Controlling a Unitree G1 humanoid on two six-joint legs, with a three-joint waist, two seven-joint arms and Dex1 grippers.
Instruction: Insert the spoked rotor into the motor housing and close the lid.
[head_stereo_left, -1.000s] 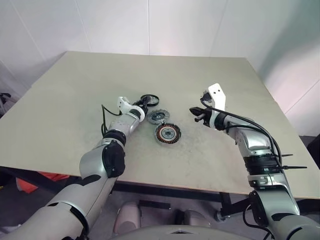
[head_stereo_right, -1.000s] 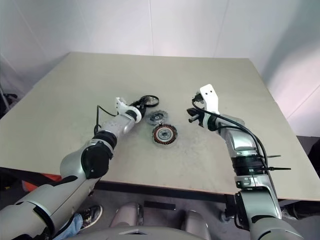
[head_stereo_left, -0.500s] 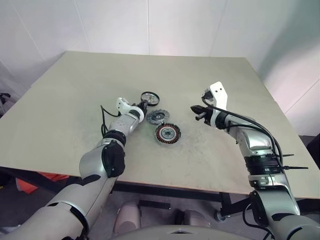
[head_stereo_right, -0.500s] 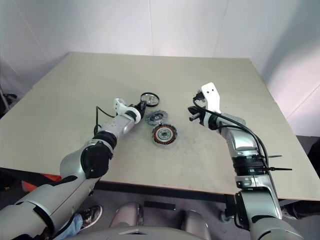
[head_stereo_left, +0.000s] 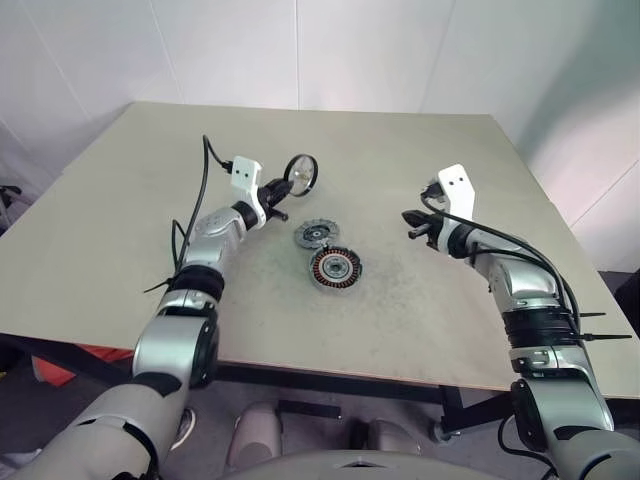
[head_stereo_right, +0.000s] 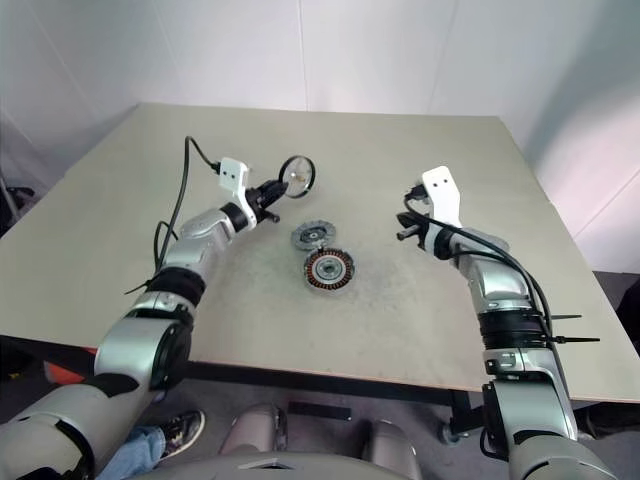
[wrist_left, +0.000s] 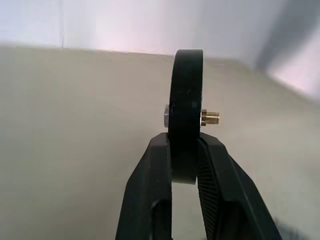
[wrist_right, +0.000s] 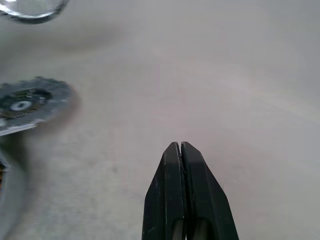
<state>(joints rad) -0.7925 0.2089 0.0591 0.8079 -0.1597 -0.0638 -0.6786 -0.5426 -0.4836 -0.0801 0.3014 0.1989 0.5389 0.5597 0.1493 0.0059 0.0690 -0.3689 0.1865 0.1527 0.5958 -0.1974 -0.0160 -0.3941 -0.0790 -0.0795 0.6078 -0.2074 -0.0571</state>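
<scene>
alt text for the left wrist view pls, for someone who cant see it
The left pincer grips the spoked rotor edge-on by its dark rim, holding it upright above the beige table. A small brass stub sticks out of the hub on one side. A pale wall runs behind the table's far edge.

Hidden, cropped and unclear parts

In the left wrist view the rotor (wrist_left: 186, 115) stands edge-on, so its spokes cannot be seen, and the two fingers (wrist_left: 150, 200) of the left pincer (wrist_left: 184, 165) cover its lower rim. In the right wrist view the lid (wrist_right: 27, 105) is cut by the left edge, and a dark shape at lower left, cropped and blurred, cannot be identified. In the head views the tabletop (head_stereo_left: 420, 330) is cropped at the left.
</scene>
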